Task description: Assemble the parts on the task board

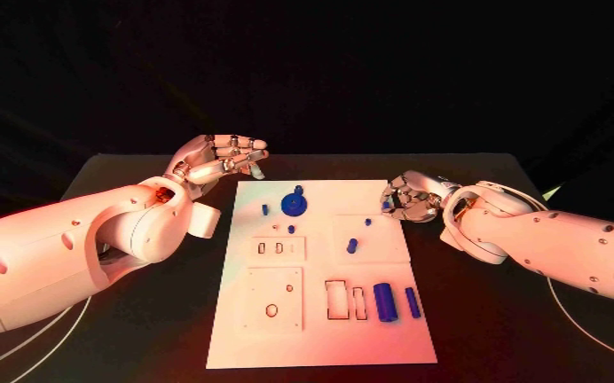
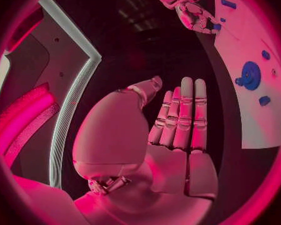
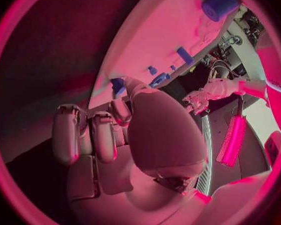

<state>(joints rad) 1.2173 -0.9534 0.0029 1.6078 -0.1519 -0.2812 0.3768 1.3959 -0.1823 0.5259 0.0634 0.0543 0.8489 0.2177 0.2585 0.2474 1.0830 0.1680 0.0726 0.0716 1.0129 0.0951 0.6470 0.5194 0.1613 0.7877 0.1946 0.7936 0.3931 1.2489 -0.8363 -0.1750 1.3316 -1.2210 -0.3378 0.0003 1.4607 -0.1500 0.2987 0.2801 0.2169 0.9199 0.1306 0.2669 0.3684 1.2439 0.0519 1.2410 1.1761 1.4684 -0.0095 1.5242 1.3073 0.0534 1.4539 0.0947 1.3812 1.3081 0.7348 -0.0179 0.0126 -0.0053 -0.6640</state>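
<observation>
Parts lay scattered over the task board (image 1: 320, 347), the white plate at the middle of the black table (image 1: 512, 347), when your robot paused. A round blue disc part (image 1: 293, 201) sat near the board's far edge, small blue pegs (image 1: 352, 246) were strewn at mid-board, and two blue cylinders (image 1: 384, 301) stood side by side near the recessed slots (image 1: 335, 300) on your near side.

You would have judged these pieces light, rigid and smooth — likely to slip or roll under a careless touch, so best pinched across their sides, the cylinders round the middle of their length.

Your left hand (image 1: 224, 157) hovered just off the board's far left corner, fingers straight and together, thumb apart, palm bare — released, holding nothing. Your right hand (image 1: 412, 197) hung at the board's right edge with fingers curled in; its wrist view showed a small blue piece (image 3: 117, 86) at the fingertips, but you could not tell whether it was pinched or merely lying on the board beneath.

Nothing stood between either hand and the parts — only the crowding of small pegs around the disc called for care, lest one be knocked aside.
</observation>
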